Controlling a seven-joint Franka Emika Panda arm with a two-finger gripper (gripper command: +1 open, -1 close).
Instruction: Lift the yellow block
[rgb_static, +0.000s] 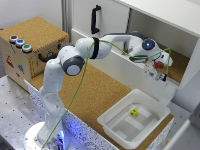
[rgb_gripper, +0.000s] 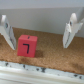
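Note:
The yellow block (rgb_static: 134, 112) is a tiny cube lying inside the white tray (rgb_static: 150, 102) at the front of the exterior view's right. My gripper (rgb_static: 159, 68) is far from it, reached into the open cabinet compartment (rgb_static: 177, 62) at the back right. In the wrist view the gripper (rgb_gripper: 38, 44) is open, with its white fingers (rgb_gripper: 73, 30) wide apart over a cork floor. A small red block (rgb_gripper: 27, 46) with a dark mark sits between them, touching neither. The same red block (rgb_static: 158, 64) shows by the fingers in the exterior view.
A wooden box (rgb_static: 30, 45) with coloured buttons on top stands at the exterior view's left. A cork tabletop (rgb_static: 90, 95) runs between it and the tray. A cabinet door with a black handle (rgb_static: 95, 19) rises behind the arm. A white ledge (rgb_gripper: 40, 67) fronts the compartment.

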